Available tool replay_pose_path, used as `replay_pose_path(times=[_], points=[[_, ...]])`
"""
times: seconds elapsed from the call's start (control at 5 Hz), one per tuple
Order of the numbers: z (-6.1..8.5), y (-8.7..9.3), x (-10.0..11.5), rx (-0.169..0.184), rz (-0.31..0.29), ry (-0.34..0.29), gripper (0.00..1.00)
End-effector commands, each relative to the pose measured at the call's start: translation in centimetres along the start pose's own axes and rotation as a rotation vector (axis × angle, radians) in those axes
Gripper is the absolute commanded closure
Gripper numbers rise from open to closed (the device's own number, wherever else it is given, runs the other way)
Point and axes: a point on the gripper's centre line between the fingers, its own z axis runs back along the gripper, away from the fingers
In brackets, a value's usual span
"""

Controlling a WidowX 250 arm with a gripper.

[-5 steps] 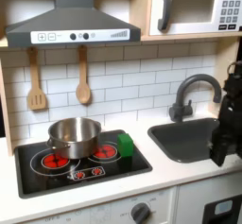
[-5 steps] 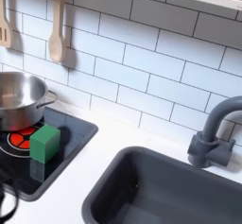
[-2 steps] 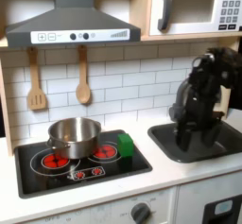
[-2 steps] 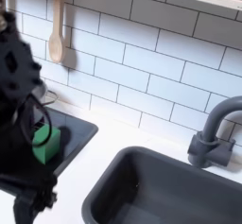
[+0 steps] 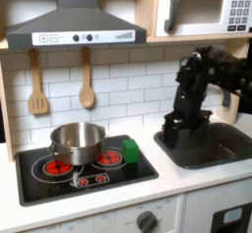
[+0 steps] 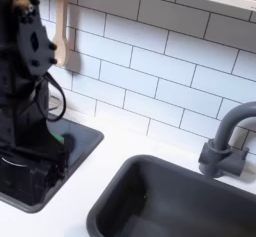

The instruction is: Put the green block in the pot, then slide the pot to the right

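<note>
Toy kitchen. The gripper [image 5: 171, 135] hangs from the black arm [image 5: 202, 80], fingers down, over the left part of the sink in the first exterior view; whether its fingers are spread or pressed together cannot be told, the tip being dark and blurred. In the second exterior view the gripper [image 6: 38, 166] stands low in front of the cooktop [image 6: 84, 139]. The green block [image 5: 130, 150] sits to the first exterior view's left of the gripper, near it but apart, on the near right part of the black cooktop [image 5: 59, 183]. It reads as roughly cubic, so no clear long axis; it stands upright, flat on its base. In the second exterior view a mere sliver of the green block [image 6: 59, 137] shows just behind the arm. The pot [image 5: 78, 140] stands farther to the first exterior view's left of the gripper, upright, mouth up, just beside the block. The rest of the sink [image 5: 228, 150] lies to the first exterior view's right of the gripper.
</note>
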Motion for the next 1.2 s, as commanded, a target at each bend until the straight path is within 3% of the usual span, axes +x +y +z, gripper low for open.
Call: replay_pose_path(times=[0.0,0.4,1.0], points=[[-0.4,2.1,3.0,0.025,0.015,-0.018,0.00],[-1.1,3.4,5.6,0.036,0.020,-0.027,0.00],[-3.5,3.6,9.5,0.040,0.015,-0.020,0.00]])
